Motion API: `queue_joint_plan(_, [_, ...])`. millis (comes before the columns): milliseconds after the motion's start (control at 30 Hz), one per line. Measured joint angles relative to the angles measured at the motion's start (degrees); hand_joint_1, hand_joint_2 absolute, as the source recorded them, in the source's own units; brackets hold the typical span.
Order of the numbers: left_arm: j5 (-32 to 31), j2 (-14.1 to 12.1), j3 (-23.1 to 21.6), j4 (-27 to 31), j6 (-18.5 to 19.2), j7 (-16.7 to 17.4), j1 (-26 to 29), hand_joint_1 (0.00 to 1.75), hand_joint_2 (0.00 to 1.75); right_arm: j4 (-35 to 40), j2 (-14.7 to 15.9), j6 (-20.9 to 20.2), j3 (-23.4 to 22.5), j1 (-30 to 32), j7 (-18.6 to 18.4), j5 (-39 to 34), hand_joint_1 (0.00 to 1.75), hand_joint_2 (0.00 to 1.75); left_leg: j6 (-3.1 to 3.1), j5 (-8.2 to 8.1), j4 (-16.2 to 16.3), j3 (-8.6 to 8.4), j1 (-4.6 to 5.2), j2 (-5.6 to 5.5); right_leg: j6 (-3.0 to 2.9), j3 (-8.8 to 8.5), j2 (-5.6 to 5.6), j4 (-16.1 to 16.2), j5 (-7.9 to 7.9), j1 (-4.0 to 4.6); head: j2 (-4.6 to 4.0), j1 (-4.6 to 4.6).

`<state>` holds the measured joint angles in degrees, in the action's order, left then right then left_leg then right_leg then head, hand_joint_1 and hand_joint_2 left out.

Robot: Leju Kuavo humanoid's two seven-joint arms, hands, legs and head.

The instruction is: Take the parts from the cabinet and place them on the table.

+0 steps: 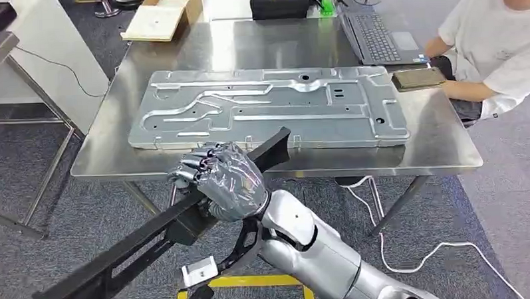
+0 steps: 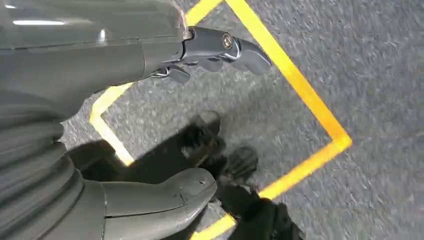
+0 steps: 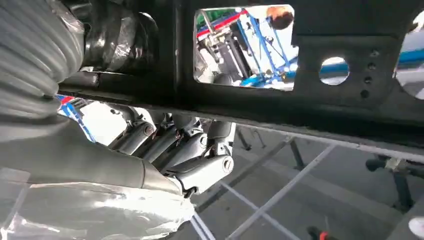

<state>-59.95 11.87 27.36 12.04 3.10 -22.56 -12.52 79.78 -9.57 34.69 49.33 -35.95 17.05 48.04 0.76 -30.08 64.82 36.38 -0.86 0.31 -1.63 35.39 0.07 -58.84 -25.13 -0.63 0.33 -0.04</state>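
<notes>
One long black bar [image 1: 152, 230] is what we carry in our right hand [image 1: 225, 181], whose fingers are wrapped round it nearer its far end, so the grip is clamped on the bar. Our left hand [image 2: 150, 65] hangs low over grey carpet [image 2: 360, 60] marked with yellow tape [image 2: 295, 77], its fingers and thumb apart and holding nothing. The bar lies slantwise in the head view: its far end reaches over the near edge of the steel bench [image 1: 442, 140], close to the big pressed metal panel [image 1: 267, 106] that already lies flat there, while its near end trails down toward the floor on our left. To do this step well, we judge that we should level the bar before lowering it, since the long free end will want to tip and swing. We should set it on bare steel clear of the panel if room allows, and let go only when the bench carries the weight. A person [image 1: 491, 42] sits at the far right corner beside a laptop [image 1: 378, 36], so the far end should stay away from that side. The bar looks stiff and matt, a dark metal strip with raised edges. From the right wrist we see a rectangular window and several round holes cut through it.
</notes>
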Motion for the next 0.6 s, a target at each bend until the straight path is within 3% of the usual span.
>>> queue_joint_plan(67, [-0.09,0.0,0.0,0.0,0.37,-0.11,0.1,0.0,1.75,-0.2,-0.04,0.0,0.02,0.05,0.0,0.11,1.75,1.75,0.21,-3.26,8.94,4.52,0.0,0.01,-0.27,0.0,0.03,-0.01,-0.18,0.29,0.0,0.0])
queue_joint_plan(100, [-0.11,0.0,-0.02,0.0,0.44,-0.13,0.18,0.0,1.75,-0.37,-0.04,0.0,0.02,0.11,0.0,0.15,1.75,1.75,0.17,-3.62,11.64,6.11,0.0,0.01,-0.39,-0.02,0.08,-0.07,-0.26,0.43,0.0,0.0])
queue_joint_plan(133, [-0.15,-0.02,-0.02,0.0,0.44,-0.15,0.23,0.0,1.75,-0.44,-0.04,0.0,0.02,0.18,0.0,0.22,1.75,1.75,0.02,-2.54,11.27,6.23,0.01,0.0,-0.37,-0.11,0.18,-0.1,-0.34,0.49,0.0,0.0])
queue_joint_plan(233, [-0.2,-0.02,-0.02,0.0,0.66,-0.24,0.16,0.0,1.75,-0.44,-0.15,-0.02,0.02,0.17,0.0,0.26,1.75,1.75,-0.75,4.38,-0.87,0.5,0.1,-0.03,-0.07,-0.74,0.53,-0.13,-0.66,0.6,0.0,0.0])
queue_joint_plan(267, [-0.24,-0.02,-0.02,0.0,0.77,-0.26,0.13,0.0,1.75,-0.44,-0.2,-0.02,0.02,0.16,0.0,0.26,1.75,1.75,-1.17,5.05,-5.07,-1.32,0.24,-0.12,0.1,-0.88,0.56,-0.13,-0.82,0.57,0.0,0.02])
queue_joint_plan(300, [-0.26,-0.02,-0.07,0.0,0.79,-0.33,0.02,0.0,1.75,-0.44,-0.2,-0.02,0.02,0.09,-0.04,0.26,1.75,1.75,-1.37,4.44,-6.41,-2.22,0.62,-0.14,0.48,-0.67,0.67,-0.35,-1.01,0.92,0.0,0.02])
queue_joint_plan(400, [-0.35,-0.04,-0.11,0.0,0.9,-0.42,0.1,0.0,1.75,-0.44,-0.24,-0.02,0.02,0.11,-0.11,0.26,1.75,1.75,-2.35,4.44,-6.78,-2.44,0.7,-0.18,1.51,-0.88,0.64,-0.67,-0.38,0.8,0.0,0.04])
queue_joint_plan(467, [-0.37,-0.02,-0.15,0.0,0.92,-0.44,0.03,0.0,1.75,-0.42,-0.28,-0.02,0.02,0.04,-0.13,0.26,1.75,1.75,-2.83,4.63,-7.35,-3.43,0.44,-0.13,1.96,0.04,0.51,-2.74,-1.51,0.57,0.0,0.07])
queue_joint_plan(567, [-0.53,-0.02,-0.17,0.0,0.92,-0.44,-0.03,0.0,1.75,-0.48,-0.24,-0.02,0.02,0.16,-0.13,0.26,1.75,1.75,-3.4,4.13,-7.29,-3.92,0.51,-0.06,2.75,6.73,0.41,-14.46,-6.44,0.28,0.0,0.02])
queue_joint_plan(600, [-0.61,-0.02,-0.17,0.0,0.92,-0.44,0.03,0.0,1.75,-0.52,-0.2,-0.04,0.02,0.26,-0.13,0.26,1.75,1.75,-3.39,3.9,-7.24,-4.08,0.52,-0.06,2.87,8.66,0.35,-17.09,-6.9,0.22,0.0,0.04])
